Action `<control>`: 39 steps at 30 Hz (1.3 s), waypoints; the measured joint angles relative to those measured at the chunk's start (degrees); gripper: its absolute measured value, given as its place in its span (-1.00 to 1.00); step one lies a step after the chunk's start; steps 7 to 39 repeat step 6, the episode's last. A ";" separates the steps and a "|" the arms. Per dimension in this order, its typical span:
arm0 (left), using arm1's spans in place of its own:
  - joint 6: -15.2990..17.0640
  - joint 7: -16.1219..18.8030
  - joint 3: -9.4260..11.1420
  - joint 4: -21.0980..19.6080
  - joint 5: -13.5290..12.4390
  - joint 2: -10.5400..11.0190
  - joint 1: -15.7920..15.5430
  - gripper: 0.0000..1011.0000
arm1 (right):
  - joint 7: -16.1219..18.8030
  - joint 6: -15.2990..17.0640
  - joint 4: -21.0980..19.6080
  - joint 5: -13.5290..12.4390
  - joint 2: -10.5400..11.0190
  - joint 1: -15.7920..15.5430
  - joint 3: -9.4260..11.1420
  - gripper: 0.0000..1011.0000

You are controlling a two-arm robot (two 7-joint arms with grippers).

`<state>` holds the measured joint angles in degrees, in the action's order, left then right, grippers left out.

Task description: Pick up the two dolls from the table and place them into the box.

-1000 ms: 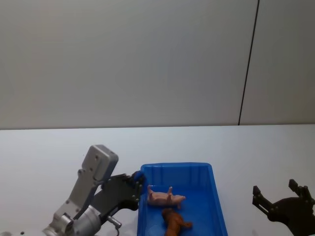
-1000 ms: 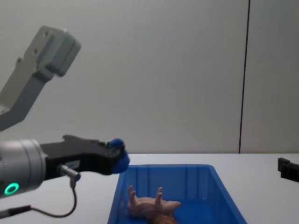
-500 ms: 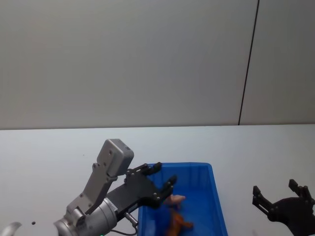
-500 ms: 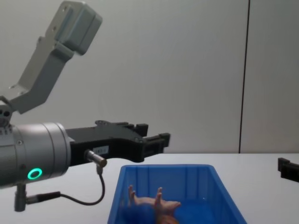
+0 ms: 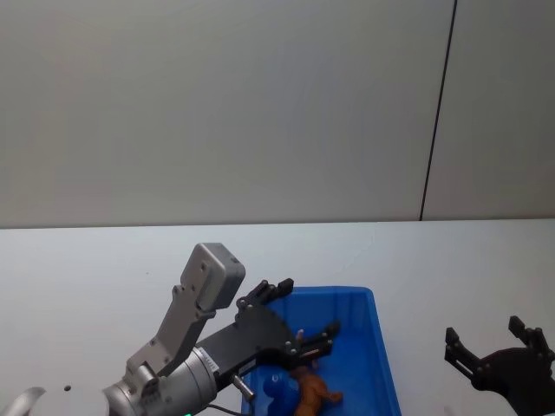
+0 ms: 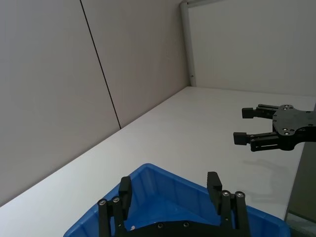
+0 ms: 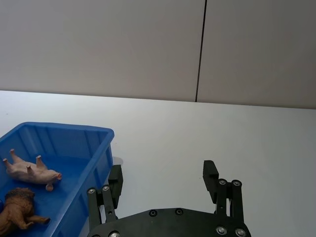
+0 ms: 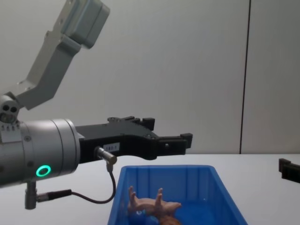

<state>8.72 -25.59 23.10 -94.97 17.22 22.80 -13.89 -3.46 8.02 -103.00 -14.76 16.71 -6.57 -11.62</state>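
both dolls lie inside the box point(image 5: 381, 364), so placing looks finished; what remains is probably pulling clear. nearest, the left gripper point(image 8: 164, 136) hangs above the box, fingers spread wide and empty. under it lie the brown doll point(image 7: 17, 208) and, beyond, the pink doll point(image 7: 30, 170) on its back. the right gripper point(image 5: 499, 351) waits spread wide, well apart over the table point(image 5: 78, 269).
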 joint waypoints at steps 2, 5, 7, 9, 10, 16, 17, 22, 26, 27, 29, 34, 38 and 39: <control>-0.05 -0.16 0.02 0.01 0.04 -0.04 -0.04 0.94 | 0.00 0.00 0.00 0.00 0.00 0.00 0.00 0.98; -0.11 -0.43 0.06 0.03 0.12 -0.12 -0.12 0.98 | 0.00 0.00 0.00 0.00 0.00 0.00 0.00 0.98; -0.13 -0.54 0.08 0.04 0.16 -0.14 -0.14 0.98 | 0.00 0.00 0.00 0.00 0.00 0.00 0.00 0.98; -0.13 -0.54 0.08 0.04 0.16 -0.14 -0.14 0.98 | 0.00 0.00 0.00 0.00 0.00 0.00 0.00 0.98; -0.13 -0.54 0.08 0.04 0.16 -0.14 -0.14 0.98 | 0.00 0.00 0.00 0.00 0.00 0.00 0.00 0.98; -0.13 -0.54 0.08 0.04 0.16 -0.14 -0.14 0.98 | 0.00 0.00 0.00 0.00 0.00 0.00 0.00 0.98; -0.13 -0.54 0.08 0.04 0.16 -0.14 -0.14 0.98 | 0.00 0.00 0.00 0.00 0.00 0.00 0.00 0.98; -0.13 -0.54 0.08 0.04 0.16 -0.14 -0.14 0.98 | 0.00 0.00 0.00 0.00 0.00 0.00 0.00 0.98; -0.13 -0.54 0.08 0.04 0.16 -0.14 -0.14 0.98 | 0.00 0.00 0.00 0.00 0.00 0.00 0.00 0.98; -0.13 -0.54 0.08 0.04 0.16 -0.14 -0.14 0.98 | 0.00 0.00 0.00 0.00 0.00 0.00 0.00 0.98; -0.13 -0.54 0.08 0.04 0.16 -0.14 -0.14 0.98 | 0.00 0.00 0.00 0.00 0.00 0.00 0.00 0.98; -0.13 -0.54 0.08 0.04 0.16 -0.14 -0.14 0.98 | 0.00 0.00 0.00 0.00 0.00 0.00 0.00 0.98; -0.13 -0.54 0.08 0.04 0.16 -0.14 -0.14 0.98 | 0.00 0.00 0.00 0.00 0.00 0.00 0.00 0.98; -0.13 -0.54 0.08 0.04 0.16 -0.14 -0.14 0.98 | 0.00 0.00 0.00 0.00 0.00 0.00 0.00 0.98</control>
